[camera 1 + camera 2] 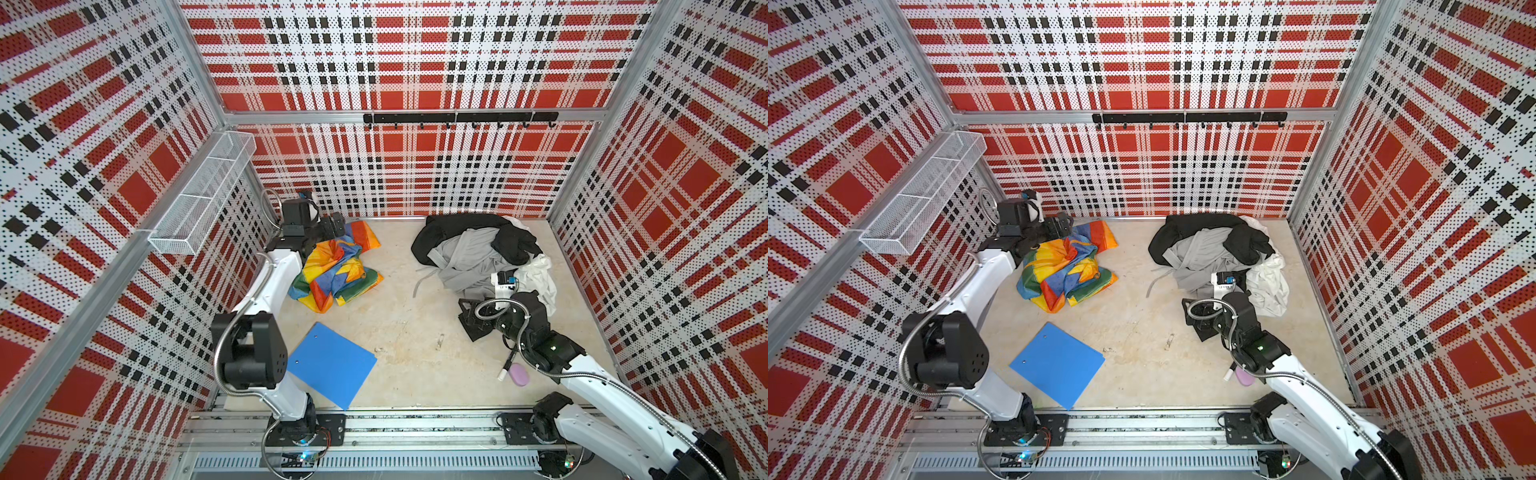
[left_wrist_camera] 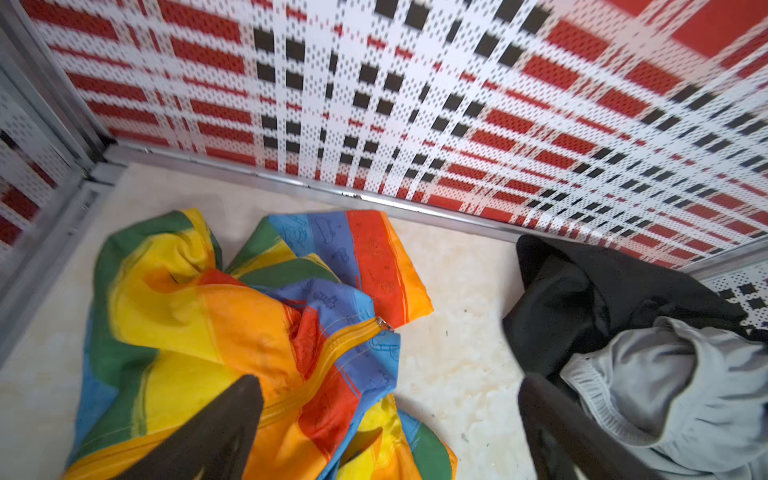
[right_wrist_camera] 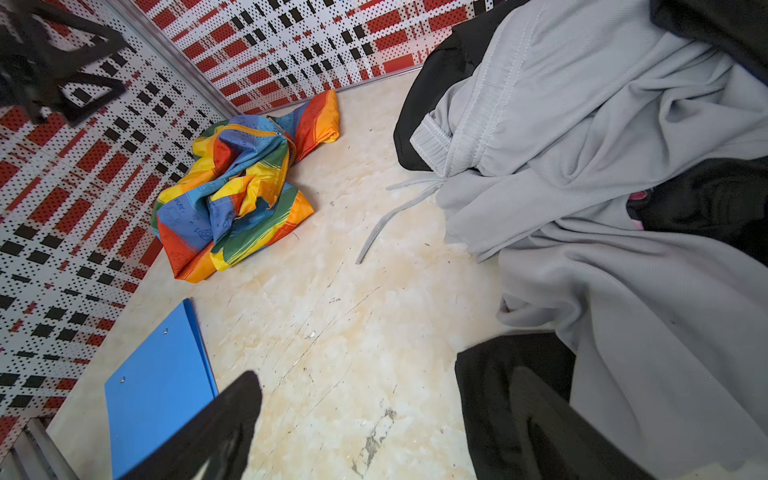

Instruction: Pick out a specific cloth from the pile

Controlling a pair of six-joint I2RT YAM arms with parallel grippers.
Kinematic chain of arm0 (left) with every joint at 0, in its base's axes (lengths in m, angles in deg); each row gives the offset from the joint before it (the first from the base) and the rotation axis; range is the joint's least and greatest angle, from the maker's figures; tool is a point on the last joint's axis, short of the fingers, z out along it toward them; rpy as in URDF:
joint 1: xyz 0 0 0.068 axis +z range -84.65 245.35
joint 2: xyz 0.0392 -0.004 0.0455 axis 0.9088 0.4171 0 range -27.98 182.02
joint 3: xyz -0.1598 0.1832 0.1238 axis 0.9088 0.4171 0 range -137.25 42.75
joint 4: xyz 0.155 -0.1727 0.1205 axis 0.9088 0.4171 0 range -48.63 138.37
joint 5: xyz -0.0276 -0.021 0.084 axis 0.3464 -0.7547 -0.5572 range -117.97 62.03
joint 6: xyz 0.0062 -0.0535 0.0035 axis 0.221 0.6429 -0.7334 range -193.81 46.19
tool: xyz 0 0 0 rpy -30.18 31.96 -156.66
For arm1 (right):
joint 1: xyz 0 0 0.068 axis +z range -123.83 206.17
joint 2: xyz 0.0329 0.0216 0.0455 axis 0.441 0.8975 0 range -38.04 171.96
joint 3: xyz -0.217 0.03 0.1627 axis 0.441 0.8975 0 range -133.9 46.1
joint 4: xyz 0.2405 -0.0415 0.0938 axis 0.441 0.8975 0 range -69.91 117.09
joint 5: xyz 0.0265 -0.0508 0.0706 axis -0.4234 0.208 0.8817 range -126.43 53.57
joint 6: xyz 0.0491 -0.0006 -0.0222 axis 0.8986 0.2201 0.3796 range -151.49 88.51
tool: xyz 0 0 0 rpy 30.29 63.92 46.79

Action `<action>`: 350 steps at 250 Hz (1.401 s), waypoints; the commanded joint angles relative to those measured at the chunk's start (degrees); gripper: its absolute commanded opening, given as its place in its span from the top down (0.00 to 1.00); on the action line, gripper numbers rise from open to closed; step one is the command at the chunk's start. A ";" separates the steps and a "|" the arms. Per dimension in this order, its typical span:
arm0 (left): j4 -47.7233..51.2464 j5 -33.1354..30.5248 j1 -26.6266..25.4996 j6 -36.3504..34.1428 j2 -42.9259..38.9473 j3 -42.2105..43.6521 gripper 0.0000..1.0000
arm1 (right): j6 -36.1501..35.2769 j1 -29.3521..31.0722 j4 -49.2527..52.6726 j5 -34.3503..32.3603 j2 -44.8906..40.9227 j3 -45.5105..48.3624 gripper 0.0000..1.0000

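The left gripper (image 2: 386,384) hangs with its jaws spread wide and nothing between them, high above the cloth (image 1: 332,266), a crumpled rainbow garment lying by itself on the counter (image 1: 407,332). The pile (image 1: 478,249) of black, grey and white clothes sits well apart from it, just beside the right gripper (image 3: 384,378), whose jaws likewise stand spread and empty.

Shows a blue folder (image 1: 332,365) flat on the marbled bench (image 1: 415,316), near its front edge. Further right, shows a lilac oval lump (image 1: 519,375) just beside a white-tipped marker pen (image 1: 506,368), both partly hidden. Up on the walls: a white mesh basket (image 1: 203,195) at the side, a black hook rail (image 1: 460,118) at the back
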 commanded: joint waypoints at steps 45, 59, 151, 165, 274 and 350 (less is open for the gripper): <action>-3.70 -3.81 -2.07 -2.63 -20.99 20.73 0.01 | -3.39 0.13 -0.77 -8.16 -2.87 -2.86 0.00; -5.70 -5.26 -2.98 -1.26 -25.08 25.30 0.01 | -2.98 0.06 -0.94 -8.38 -3.27 -2.98 0.00; -16.47 -34.20 -18.39 -3.85 -40.13 47.48 0.01 | -4.87 -0.05 -2.03 -19.79 -9.06 1.52 0.00; -20.82 -35.08 -19.62 -5.88 -39.94 50.47 0.01 | -5.32 -0.05 -2.51 -21.38 -10.51 2.09 0.00; -46.13 -31.14 -8.17 -8.96 -30.80 60.51 0.01 | -14.78 -8.37 -6.32 -22.87 -9.53 1.96 0.00; -73.43 -26.57 -7.62 -15.74 -14.99 66.35 0.01 | -20.25 -17.53 -15.57 -16.89 -3.07 4.14 0.00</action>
